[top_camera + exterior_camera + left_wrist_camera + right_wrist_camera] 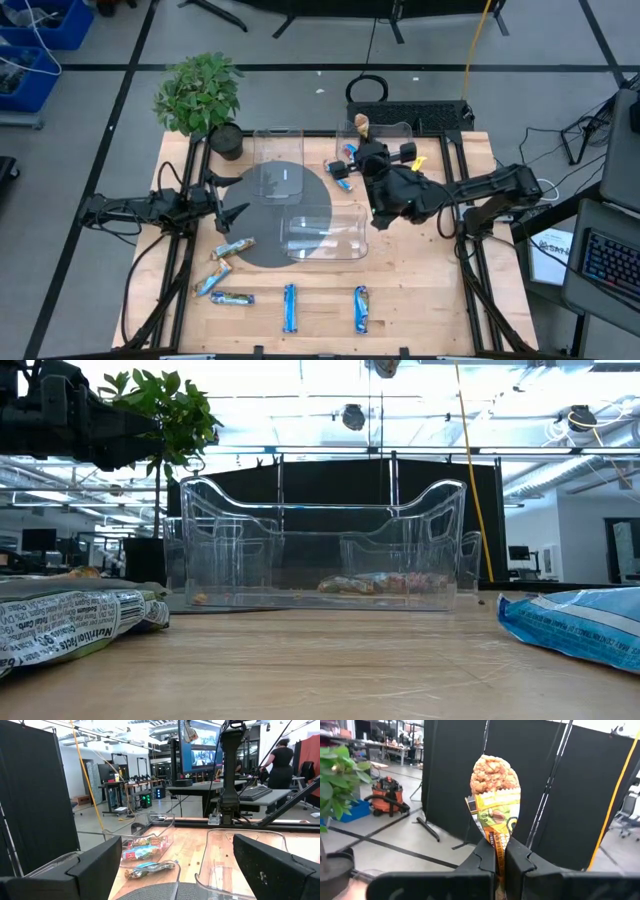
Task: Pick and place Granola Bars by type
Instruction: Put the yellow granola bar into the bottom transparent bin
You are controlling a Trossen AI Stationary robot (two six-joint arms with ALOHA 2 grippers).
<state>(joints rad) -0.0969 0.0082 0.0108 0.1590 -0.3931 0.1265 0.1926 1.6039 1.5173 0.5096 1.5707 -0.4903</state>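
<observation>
the right gripper is seen clamped on the lower edge of a tan-gold granola bar held upright above the rear right bin at about one o'clock on the table, and since only a thin edge is pinched, a slip or a drop onto the bin wall is judged possible. the left gripper is held wide and empty at nine o'clock, with loose bars at seven o'clock, while the near bin and potted plant are noted as obstructions.

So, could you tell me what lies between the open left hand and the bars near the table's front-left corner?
In the high view, only the dark round mat's edge and bare wood separate the left hand from the bars.
</observation>
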